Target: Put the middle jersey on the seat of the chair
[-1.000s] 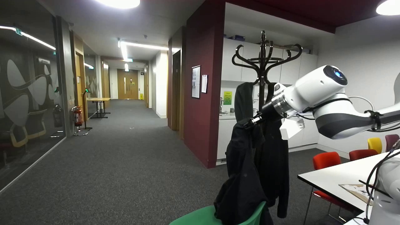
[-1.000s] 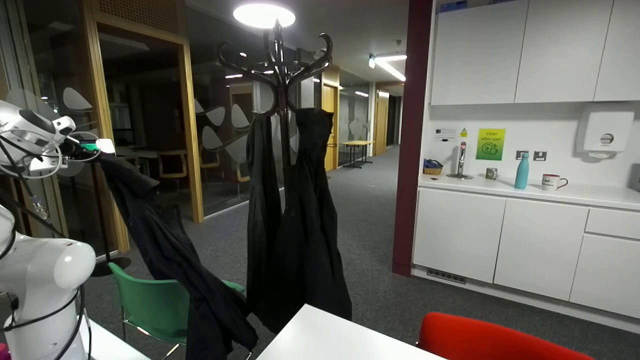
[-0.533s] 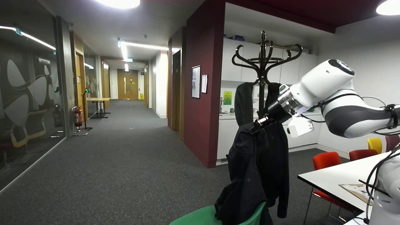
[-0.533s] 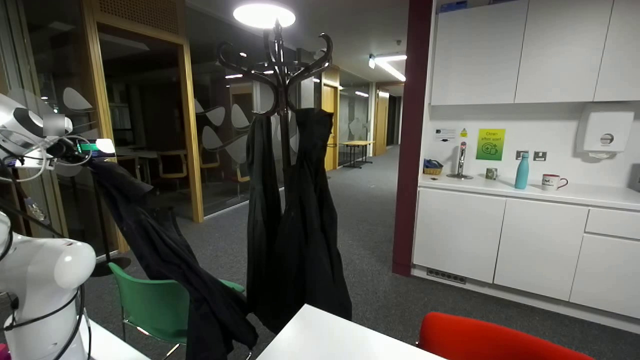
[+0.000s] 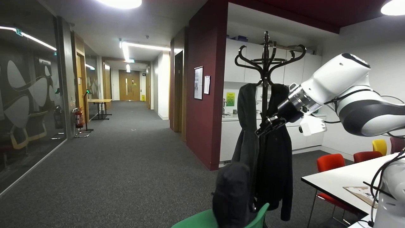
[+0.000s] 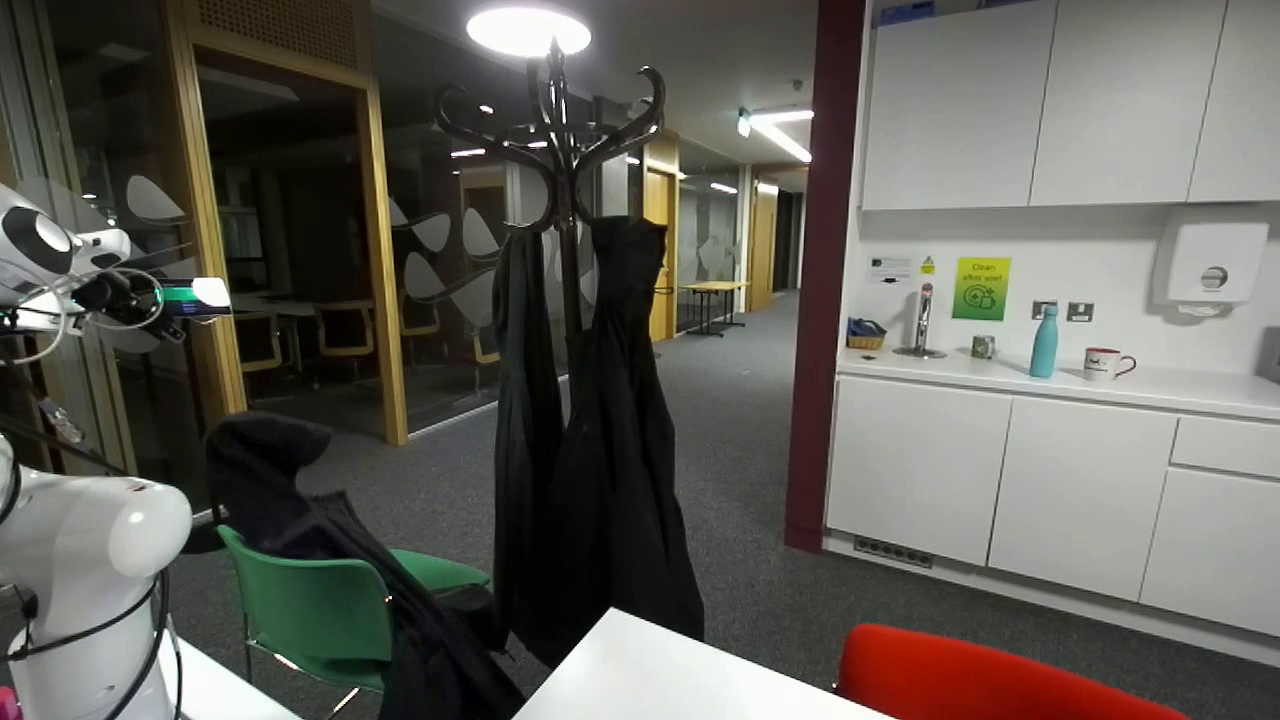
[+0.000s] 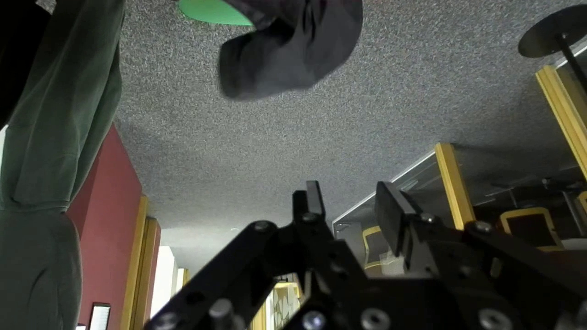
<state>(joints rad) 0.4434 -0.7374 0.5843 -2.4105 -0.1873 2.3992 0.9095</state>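
1. Far left in an exterior view, well out from the left edge of the tabletop (image 6: 650,670), the gripper (image 7: 347,195) has its fingers clearly parted, with nothing between them; the jersey (image 6: 290,515) has just come free of it
2. Next, the chair (image 6: 310,610) bears the jersey over its seat (image 6: 440,570); the upper end, arched up and blurred in the wrist view, has dropped well below the gripper, while the lower end hangs off the side towards the tabletop's left edge; I cannot tell if they touch
3. So the release looks done and the task nearly so; the upper end probably has to settle, and the hanging end could drag the rest down
4. Behind the tabletop's corner, the stand (image 6: 571,280) keeps a grey garment (image 6: 528,400) and a black garment (image 6: 620,470), unmoved
5. Past the tabletop's right edge is a red chair (image 6: 960,680), unchanged
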